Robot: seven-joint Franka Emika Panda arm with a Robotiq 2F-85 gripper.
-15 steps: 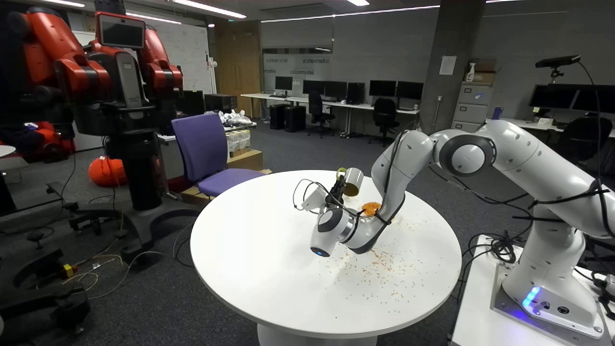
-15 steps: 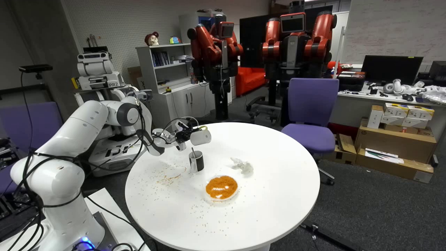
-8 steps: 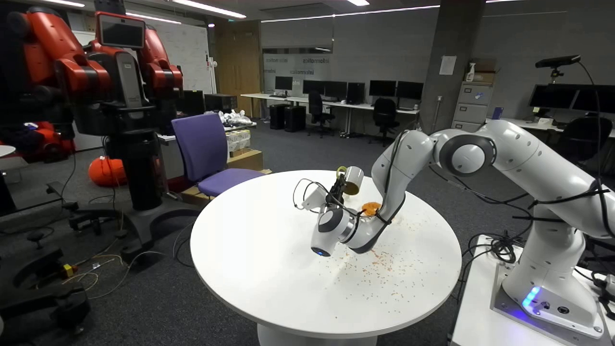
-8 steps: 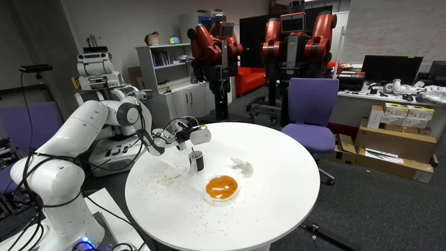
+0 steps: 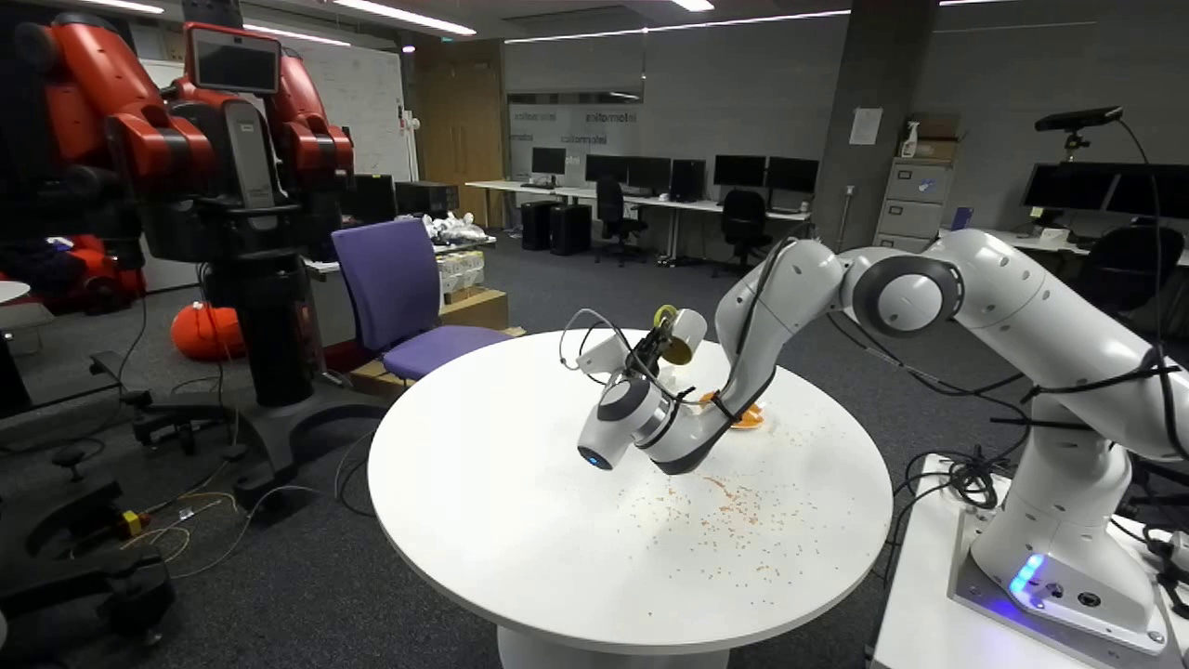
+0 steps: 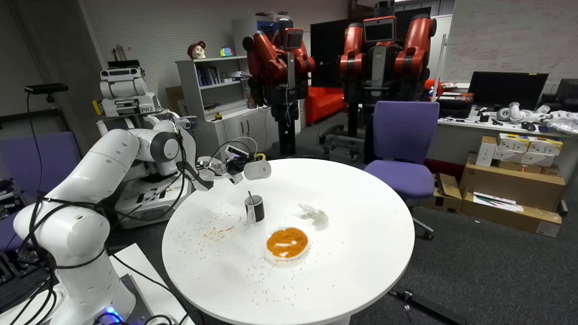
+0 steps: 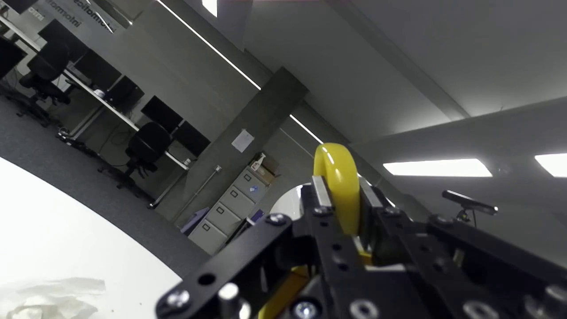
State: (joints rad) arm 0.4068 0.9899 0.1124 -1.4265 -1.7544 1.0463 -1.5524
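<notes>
Gripping the yellow handle (image 7: 334,166) of a white mug (image 6: 258,170), the gripper (image 7: 343,195) has its fingers almost together, parted only by the handle's thickness. The mug hangs clear of the table (image 6: 356,271), tipped on its side with the handle uppermost; its yellow inside (image 5: 679,351) shows in an exterior view, where the arm (image 5: 1050,316) reaches in from the right.

In an exterior view, the white mug shows against the table's far part, left of the middle. Nearer and lower, a black mug (image 6: 258,211) stands upright with a thin utensil (image 6: 250,197) in it. Farther right and nearer is a dish (image 6: 284,259) of orange grains (image 6: 286,239); a crumpled wad (image 6: 319,218), paper or plastic, lies to its far right. Loose grains (image 6: 219,232) are scattered left of the black mug and near the dish. A purple chair (image 6: 403,131) stands at the far right.
</notes>
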